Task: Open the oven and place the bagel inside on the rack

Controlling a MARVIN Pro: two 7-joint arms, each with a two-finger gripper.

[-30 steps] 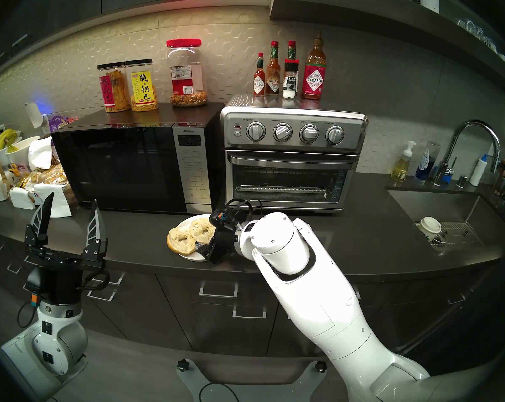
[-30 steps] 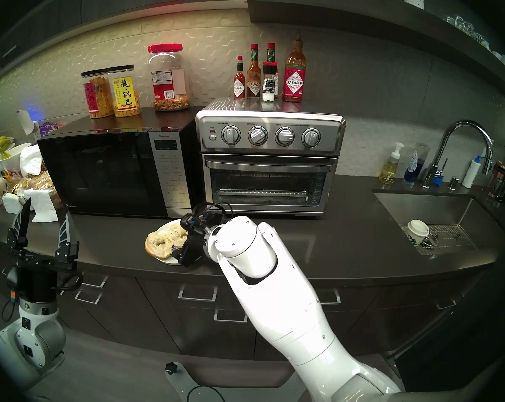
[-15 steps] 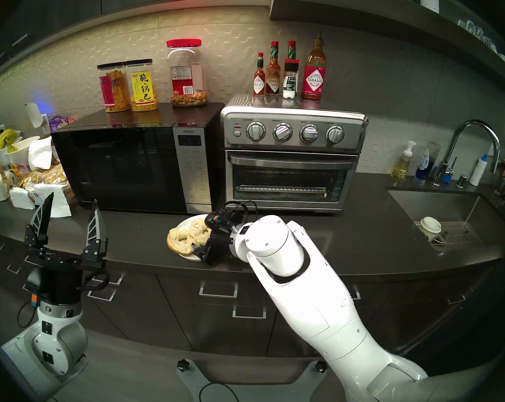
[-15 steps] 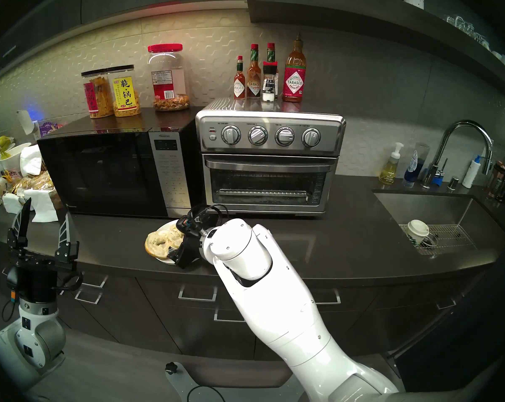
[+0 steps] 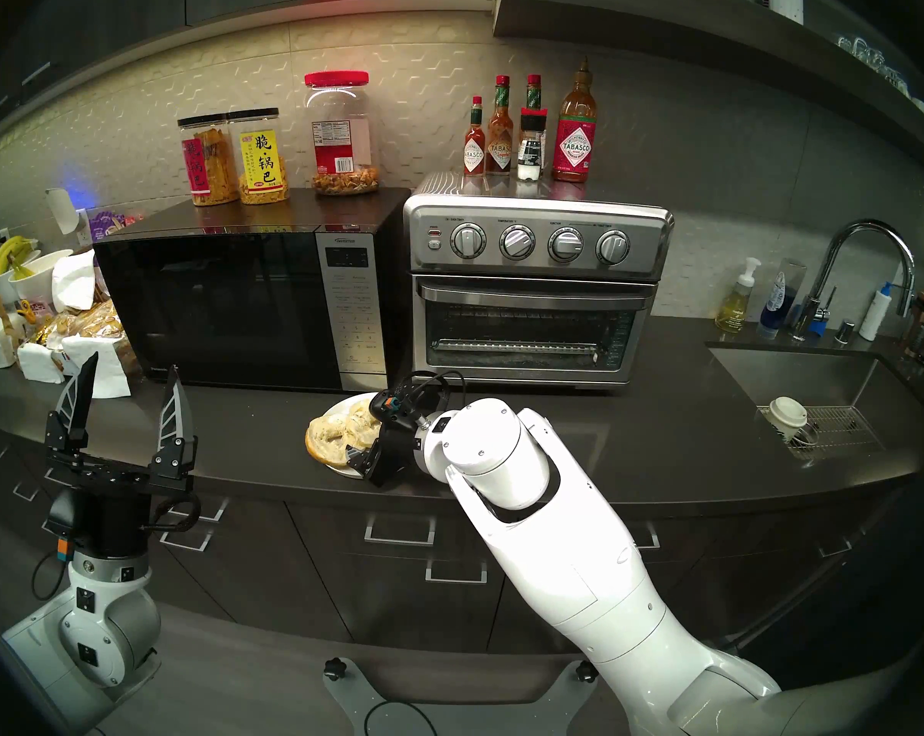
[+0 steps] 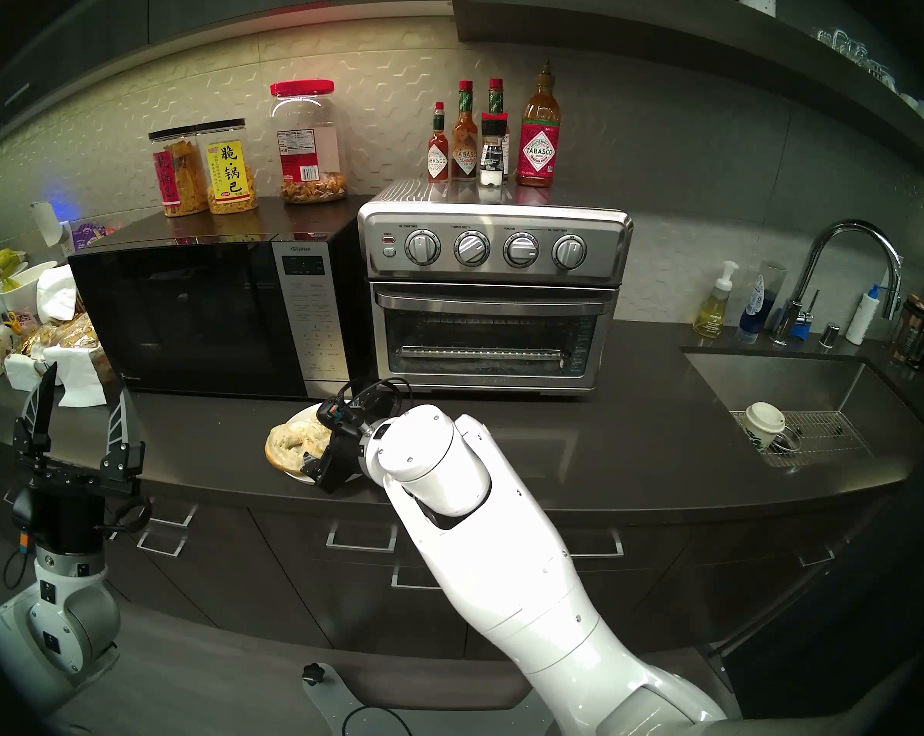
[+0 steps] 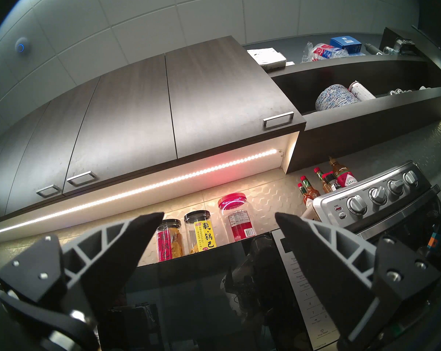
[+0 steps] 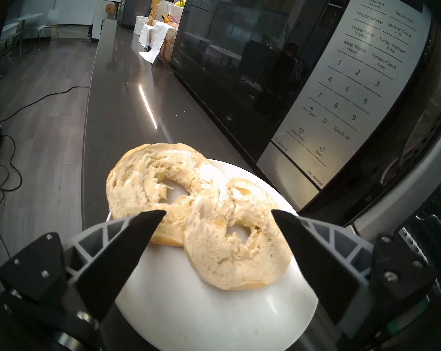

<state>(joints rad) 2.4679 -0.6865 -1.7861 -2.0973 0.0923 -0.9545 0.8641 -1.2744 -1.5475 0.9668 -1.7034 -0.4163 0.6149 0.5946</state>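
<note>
The bagel (image 5: 332, 436) (image 8: 237, 249) lies as two cut-side-up halves on a white plate (image 5: 343, 469) (image 8: 189, 307) on the counter, in front of the gap between microwave and oven. My right gripper (image 5: 364, 440) (image 8: 218, 212) is open and low over the plate, its fingers either side of the nearer half, holding nothing. The steel oven (image 5: 534, 294) (image 6: 494, 299) (image 7: 376, 198) stands behind with its door shut. The rack (image 5: 513, 345) (image 6: 481, 351) shows through the glass. My left gripper (image 5: 133, 363) (image 7: 219, 213) is open and empty, raised at the left.
A black microwave (image 5: 226, 305) (image 8: 239, 64) stands left of the oven, with snack jars (image 5: 258, 156) on top. Sauce bottles (image 5: 528, 135) stand on the oven. A sink (image 5: 799, 379) with a paper cup (image 5: 789, 416) is at the right. Napkins and bread (image 5: 77, 342) crowd the far left.
My right arm has slid left, bringing its open gripper further over the plate and around the nearer bagel half. The left arm has not moved.
</note>
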